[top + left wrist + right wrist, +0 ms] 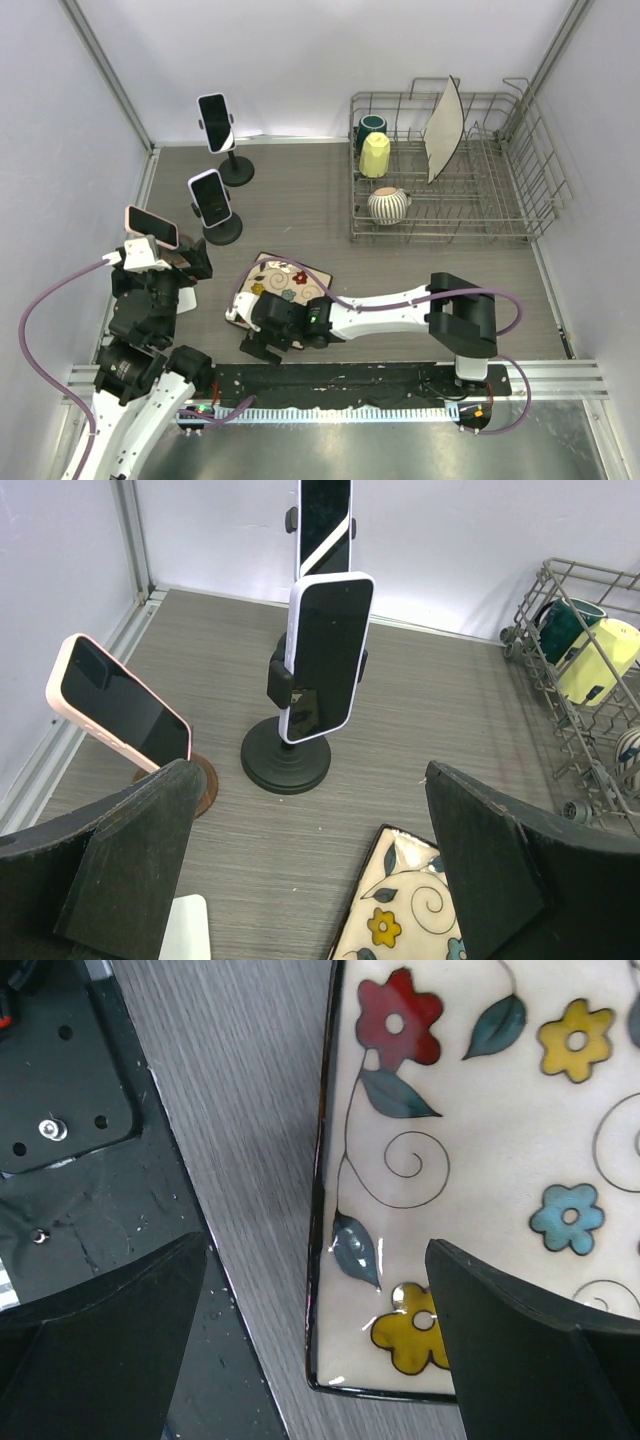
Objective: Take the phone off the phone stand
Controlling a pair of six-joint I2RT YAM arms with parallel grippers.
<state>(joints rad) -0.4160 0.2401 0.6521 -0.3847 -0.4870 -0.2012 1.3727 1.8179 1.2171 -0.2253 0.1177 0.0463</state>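
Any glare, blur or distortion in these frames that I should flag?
Top external: even, soft light, faint shadows; the corner posts splay outward, and the metal strip at the bottom has a bright sheen. Left wrist: sharp; a white streak reflects across the screen of the rear phone. Right wrist: the plate is sharp, with small highlights near its rim.
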